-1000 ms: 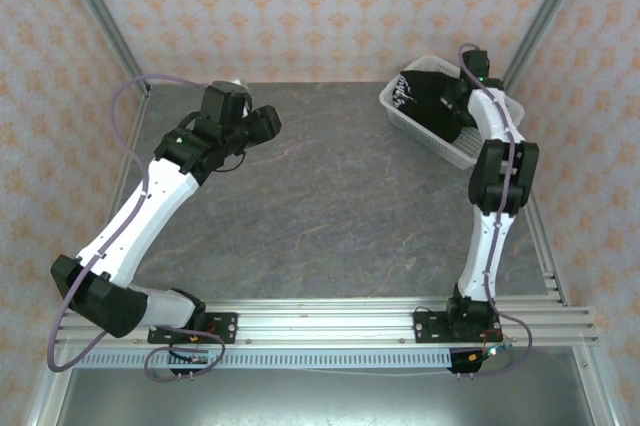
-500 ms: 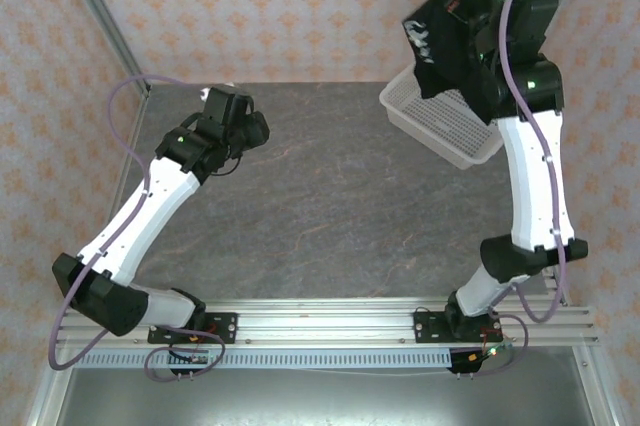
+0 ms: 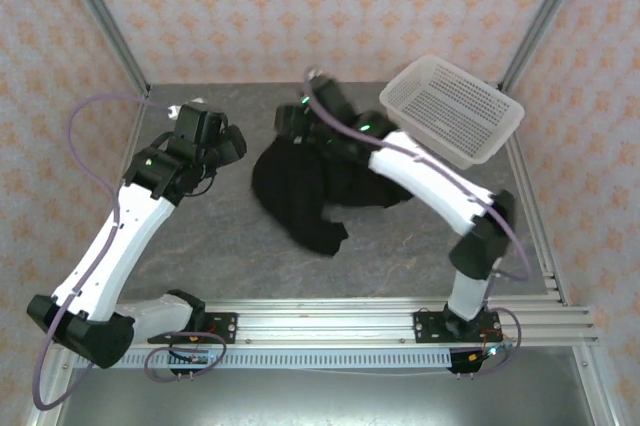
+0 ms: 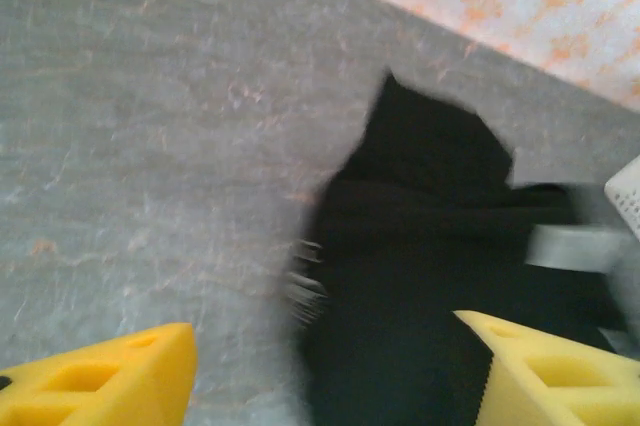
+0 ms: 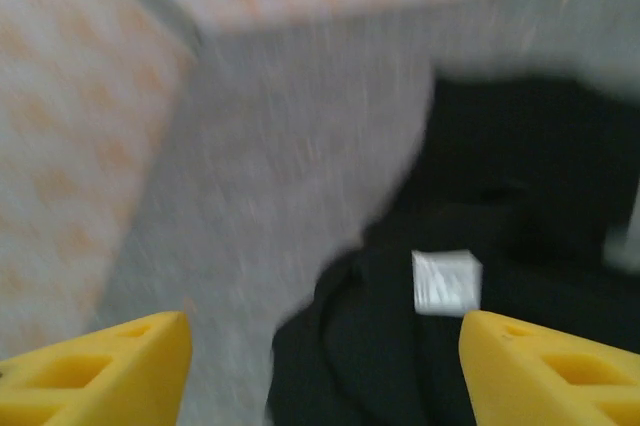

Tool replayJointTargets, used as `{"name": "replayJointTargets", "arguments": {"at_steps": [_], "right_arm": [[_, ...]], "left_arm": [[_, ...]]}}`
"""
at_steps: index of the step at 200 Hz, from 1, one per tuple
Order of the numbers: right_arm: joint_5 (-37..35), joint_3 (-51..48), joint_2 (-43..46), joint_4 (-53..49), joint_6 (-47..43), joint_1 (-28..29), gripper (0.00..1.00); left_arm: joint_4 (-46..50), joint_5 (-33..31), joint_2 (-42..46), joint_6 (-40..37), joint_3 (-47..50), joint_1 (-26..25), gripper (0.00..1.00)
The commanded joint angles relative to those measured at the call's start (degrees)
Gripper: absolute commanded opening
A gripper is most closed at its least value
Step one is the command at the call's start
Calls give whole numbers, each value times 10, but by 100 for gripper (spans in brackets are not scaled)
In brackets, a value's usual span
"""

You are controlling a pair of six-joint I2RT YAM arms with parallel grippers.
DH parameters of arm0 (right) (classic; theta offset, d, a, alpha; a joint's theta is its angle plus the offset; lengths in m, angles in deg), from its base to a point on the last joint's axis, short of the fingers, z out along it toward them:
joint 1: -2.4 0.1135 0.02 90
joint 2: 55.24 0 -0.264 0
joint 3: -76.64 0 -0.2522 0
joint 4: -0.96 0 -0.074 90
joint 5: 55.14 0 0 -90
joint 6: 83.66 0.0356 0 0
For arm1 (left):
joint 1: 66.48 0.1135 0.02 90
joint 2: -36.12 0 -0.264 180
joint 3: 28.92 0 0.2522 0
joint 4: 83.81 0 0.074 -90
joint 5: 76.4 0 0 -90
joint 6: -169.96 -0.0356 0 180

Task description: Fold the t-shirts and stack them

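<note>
Currently crumpled black cloth t-shirt (image 3: 300, 196) is heaped mid-frame; left gripper (image 4: 325, 371), right gripper (image 5: 325, 366) are spread wide, empty. Opposite hems should be pinched, drawn flat.

Black-jointed white arms (image 3: 130, 221), purple cables (image 3: 70, 134), yellow end effector fingers (image 4: 100, 376)

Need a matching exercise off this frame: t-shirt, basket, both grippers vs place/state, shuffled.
Things:
1. t-shirt
2. basket
3. left gripper
4. right gripper

Place/state:
A. empty, far right corner
B. open, by the heap's left edge
C. crumpled black heap, centre
D. open, over the heap's far edge

Pairs: 1-C, 2-A, 3-B, 4-D
</note>
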Motion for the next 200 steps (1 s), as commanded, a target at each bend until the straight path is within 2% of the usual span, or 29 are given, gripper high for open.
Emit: {"name": "replayJointTargets", "arguments": {"at_steps": [1,21,46,63,80,104,128,144,156,167,189,195,200], "right_arm": [[21,-46,52,0,35,5,75],[1,-133,96,7,56,-26,73],[8,-247,143,14,67,-89,69],[17,-291,143,-2,63,-131,69],[31,-308,120,-13,58,-158,69],[64,-292,51,-8,51,-168,71],[94,-270,-27,9,76,-168,71],[99,-258,-65,19,97,-168,68],[97,-251,-86,23,109,-168,62],[87,-238,-105,10,116,-168,53],[50,-226,-120,-24,125,-177,7],[39,-229,-116,-29,126,-183,0],[29,-231,-111,-32,126,-190,0]], "left_arm": [[41,66,18,-1,51,3,69],[41,119,29,4,109,-6,71],[41,140,31,39,180,-33,74],[26,151,22,72,226,-56,75],[21,135,1,99,255,-68,76],[-27,123,-59,91,262,-70,79],[-69,113,-161,76,219,-75,79],[-64,71,-236,67,179,-79,76],[-63,38,-278,56,160,-80,69],[-53,-4,-309,49,142,-77,54],[-51,-37,-333,26,114,-58,16],[-52,-35,-330,21,106,-49,8],[-53,-30,-325,16,100,-40,2]]}}
